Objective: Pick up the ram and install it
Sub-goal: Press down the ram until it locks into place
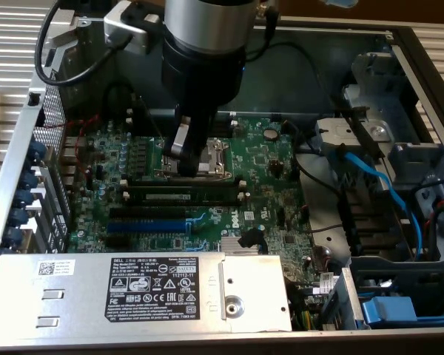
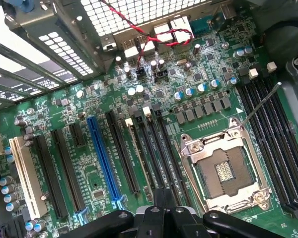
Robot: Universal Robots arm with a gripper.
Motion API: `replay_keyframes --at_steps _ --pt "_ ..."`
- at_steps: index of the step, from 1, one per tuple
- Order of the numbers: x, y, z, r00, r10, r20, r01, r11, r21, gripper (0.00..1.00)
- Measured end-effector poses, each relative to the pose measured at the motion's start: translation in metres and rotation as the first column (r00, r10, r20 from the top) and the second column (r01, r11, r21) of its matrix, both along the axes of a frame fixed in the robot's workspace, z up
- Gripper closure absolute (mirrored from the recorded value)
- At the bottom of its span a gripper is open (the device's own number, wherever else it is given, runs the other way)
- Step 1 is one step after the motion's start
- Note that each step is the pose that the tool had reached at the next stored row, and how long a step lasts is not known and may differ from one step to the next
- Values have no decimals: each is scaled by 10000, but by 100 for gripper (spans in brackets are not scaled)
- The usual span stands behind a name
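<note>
The ram [image 1: 186, 197] lies seated lengthwise in one of the long black slots [image 1: 183, 188] on the green motherboard [image 1: 266, 166], just in front of the silver CPU socket [image 1: 207, 159] as the exterior view shows it, with white end clips at both ends of the slots. In the wrist view its thin edge [image 2: 138, 153] runs among the black slots beside the socket [image 2: 223, 171]. The gripper [image 1: 186, 148] hangs over the socket area just behind the ram, its fingers pressed together and holding nothing; whether they touch the board cannot be told. A blue slot [image 1: 144, 225] lies in front of the ram slots, nearer the grey power supply [image 1: 133, 288] with its black label. All of this sits inside the open computer case [image 1: 422, 44], which also holds blue cables [image 1: 381, 185] and a drive cage toward the exterior view's right, and a perforated rear panel [image 1: 52, 111] toward the exterior view's left.
</note>
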State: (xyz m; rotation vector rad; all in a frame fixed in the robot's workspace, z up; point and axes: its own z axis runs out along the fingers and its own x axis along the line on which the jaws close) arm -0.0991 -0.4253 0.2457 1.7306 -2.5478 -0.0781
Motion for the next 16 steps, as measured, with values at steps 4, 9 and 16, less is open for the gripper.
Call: replay_keyframes --at_steps 4,9,16 --pt "0 0 0 9988 -486 -17 486 9988 0 90" --pt "0 0 0 9932 -1166 -22 1166 9932 0 90" --pt "0 0 0 9785 -2063 -21 2062 9785 -14 90"
